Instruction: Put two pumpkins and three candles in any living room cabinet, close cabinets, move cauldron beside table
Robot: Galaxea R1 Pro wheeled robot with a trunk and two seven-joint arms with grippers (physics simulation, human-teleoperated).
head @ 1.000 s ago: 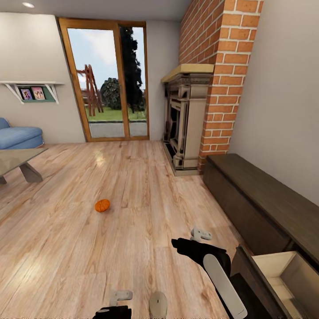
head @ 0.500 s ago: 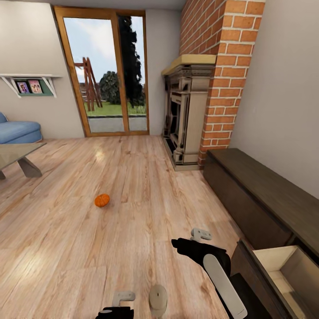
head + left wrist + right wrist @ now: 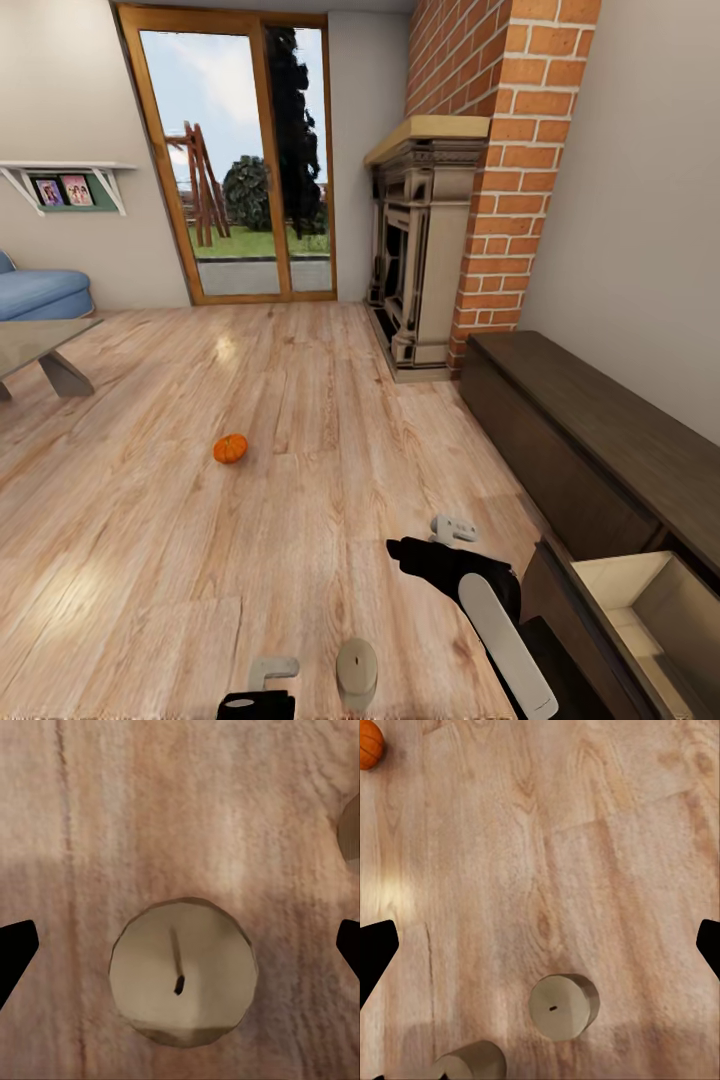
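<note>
Wooden floor is holding a candle (image 3: 182,971) right under the left pincer (image 3: 180,945), which is hanging wide open to grab it, because the cabinet (image 3: 640,610) drawer is waiting open nearby.

The head camera looks forward and down from standing height, across the wooden floor (image 3: 300,480) toward the glass door (image 3: 235,160). Both wrist cameras face straight down at that floor, the left much closer (one candle (image 3: 182,971) nearly centred); they share the floorboards.
</note>
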